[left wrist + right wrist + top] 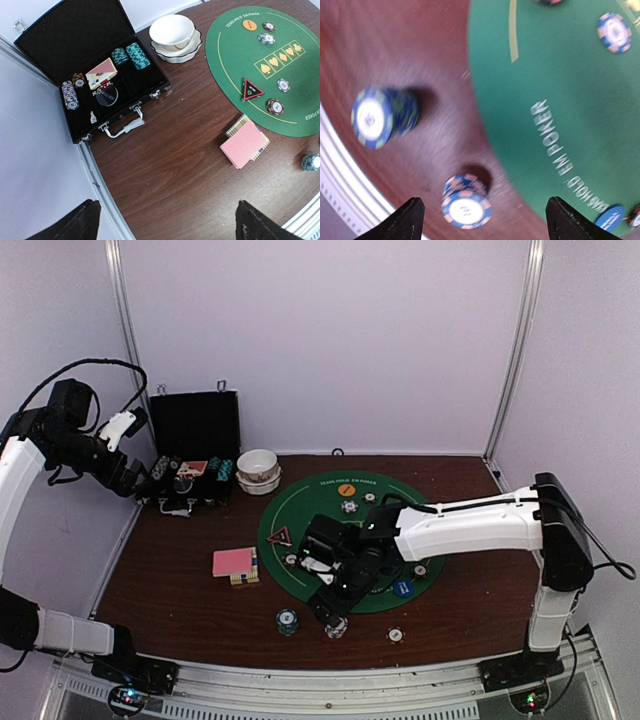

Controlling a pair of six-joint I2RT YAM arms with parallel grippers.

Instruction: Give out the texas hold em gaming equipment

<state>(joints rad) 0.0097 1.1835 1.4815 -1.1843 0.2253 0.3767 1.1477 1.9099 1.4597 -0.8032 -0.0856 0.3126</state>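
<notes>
The right gripper [484, 201] hangs with its fingers spread and nothing in them. Right under the gap, just short of the fingertips, a short chip stack [466, 205] with blue-and-pink striped rims stands on the table [435, 60], just outside the mat's edge.

The risk, as I judge it, lies in closing here. The stack is only loose discs, so a finger landing off-centre could shear off the top chips or tip the pile, and chips on edge could roll towards the near rail. Ahead and out to one finger's side stands a taller teal stack [382, 117], near enough that a spread finger might clip it. The wrist picture is smeared, so the true clearance cannot be told.

The chips look hard and smooth, round with pale centres. The table is dark, slick wood grain. Beyond the fingers the green felt mat [545, 75] is matte with white lettering, a blue marker button [609, 217] at its rim and a single chip [614, 32] farther in.

The left gripper [166, 202] is likewise open and empty, high over bare wood. Ahead of it lie the pink-backed playing cards [245, 145], a thin squared deck, then the red-triangle marker [252, 89]. Farthest off are the open black case [70, 37] and the glossy white bowls [172, 30].
</notes>
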